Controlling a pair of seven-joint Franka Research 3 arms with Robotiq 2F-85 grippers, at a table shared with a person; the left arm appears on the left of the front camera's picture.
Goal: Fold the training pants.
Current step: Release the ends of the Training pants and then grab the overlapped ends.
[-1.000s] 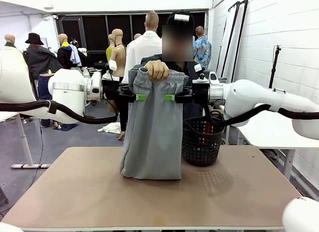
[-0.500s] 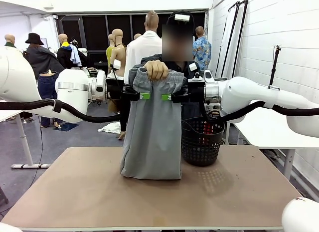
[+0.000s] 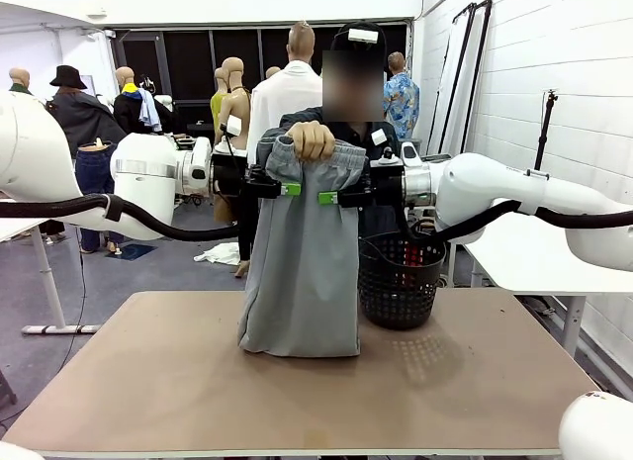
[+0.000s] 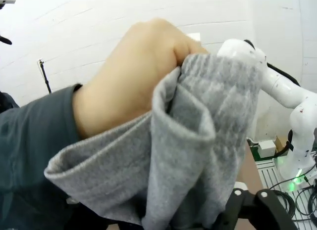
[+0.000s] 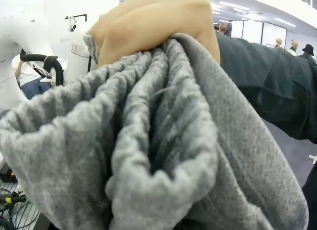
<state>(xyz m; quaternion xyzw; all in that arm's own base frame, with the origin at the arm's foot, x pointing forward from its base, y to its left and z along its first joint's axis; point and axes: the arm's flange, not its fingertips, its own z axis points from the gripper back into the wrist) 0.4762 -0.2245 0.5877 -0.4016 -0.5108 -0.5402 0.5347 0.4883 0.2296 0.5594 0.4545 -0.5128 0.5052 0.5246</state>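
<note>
Person's hand (image 3: 311,139) holding training pants (image 3: 302,262) up, left tool (image 3: 293,189), right tool (image 3: 324,197) at waistband (grip unclear)

No text can be read anywhere (no labels either); none

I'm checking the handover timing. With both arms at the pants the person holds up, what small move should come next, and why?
Probably close both pincers, left pincer and right pincer, on the training pants: each sits at a waistband side while the person's hand bears the cloth.
</note>
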